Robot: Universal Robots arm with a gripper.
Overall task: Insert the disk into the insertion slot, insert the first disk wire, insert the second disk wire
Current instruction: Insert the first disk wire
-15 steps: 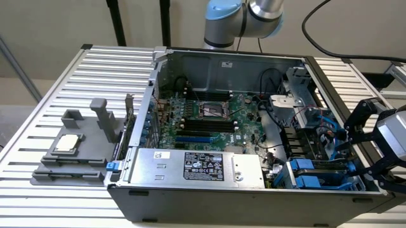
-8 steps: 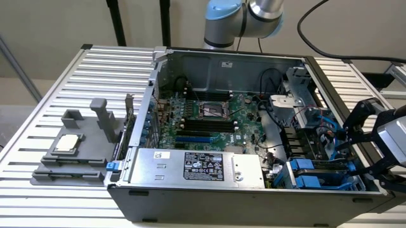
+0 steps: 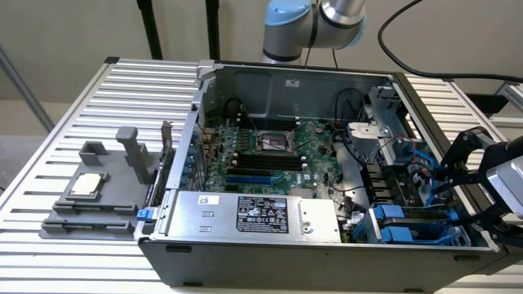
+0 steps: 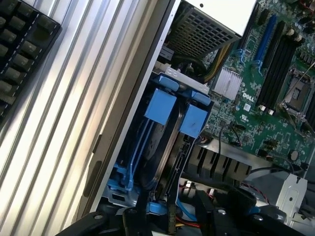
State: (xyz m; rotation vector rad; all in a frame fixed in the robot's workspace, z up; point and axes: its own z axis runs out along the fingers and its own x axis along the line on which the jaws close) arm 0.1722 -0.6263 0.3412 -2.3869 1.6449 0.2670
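one gripper [image 3: 459, 195], fingers wide apart, close above the blue-tabbed insertion slot [image 4: 173, 129] in the computer case [image 3: 327, 260]

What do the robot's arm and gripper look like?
The arm is a round silver-grey tube with a light blue joint cap. A black cable loops near it. The gripper has black linked fingers on a pale grey body.

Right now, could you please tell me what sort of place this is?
Probably a robotics lab bench for computer assembly: an opened desktop computer case lies on a slatted aluminium table, a robot arm stands beside it, and a keyboard lies alongside.
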